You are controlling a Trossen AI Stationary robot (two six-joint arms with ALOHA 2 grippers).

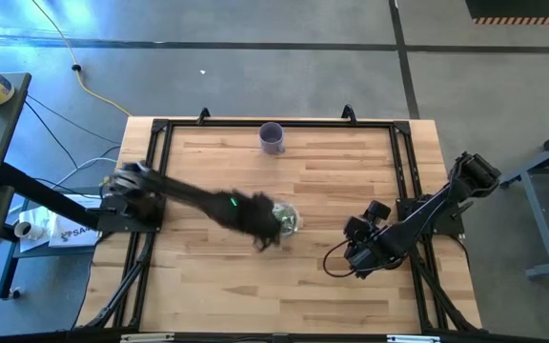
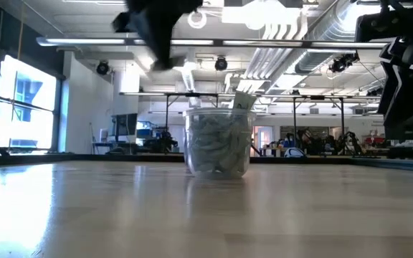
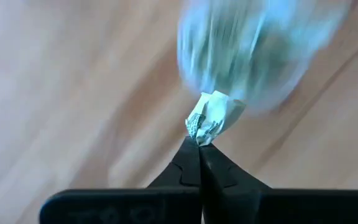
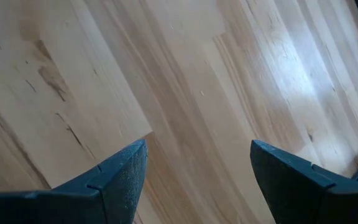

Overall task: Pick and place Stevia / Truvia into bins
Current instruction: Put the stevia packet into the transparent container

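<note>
Pale wood forms the table (image 1: pixel 255 286) seen from above. The left arm reaches from the left edge to the middle, and its left gripper (image 1: pixel 267 229) sits just beside the clear cup (image 1: pixel 287 220), which stands near the table's centre. A purple cup (image 1: pixel 273 138) stands well apart at the far edge. The right gripper (image 1: pixel 358 255) rests low over the table's right side, away from both cups.

Low view: the clear cup (image 2: pixel 218 142) stands upright on the wood, packed with pale sachets, one sachet (image 2: pixel 242 100) poking above the rim. The left arm hangs blurred above it.

Left wrist view: the fingers (image 3: pixel 188 165) are pressed together on a crumpled pale green and white sachet (image 3: pixel 213 115), held above the blurred cup (image 3: pixel 253 50).

Right wrist view: the two fingers (image 4: pixel 120 171) stand wide apart over bare wood, holding nothing.
</note>
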